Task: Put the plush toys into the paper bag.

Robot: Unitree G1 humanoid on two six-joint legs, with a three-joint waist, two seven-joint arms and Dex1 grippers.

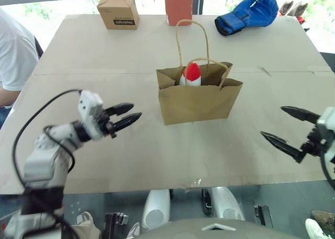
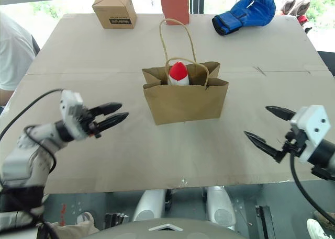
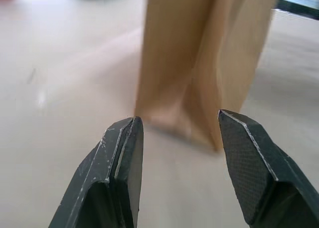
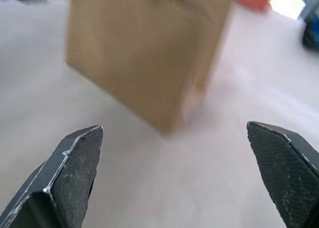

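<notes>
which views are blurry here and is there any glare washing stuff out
Both wrist views are soft: in the left wrist view the paper bag is smeared while the black fingers stay crisp; the right wrist view blurs the bag and table the same way. The eye views are sharp, but bright daylight beyond the table's far edge washes out the background behind the cardboard box and blue boxing glove.

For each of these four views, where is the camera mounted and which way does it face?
Left eye, head: down over the beige table at the brown paper bag; both arms show.
Right eye: same scene; white red-tipped plush toy inside the bag.
Left wrist: along the left gripper at the bag's narrow side.
Right wrist: along the right gripper at the bag.
Shared: the bag.
</notes>
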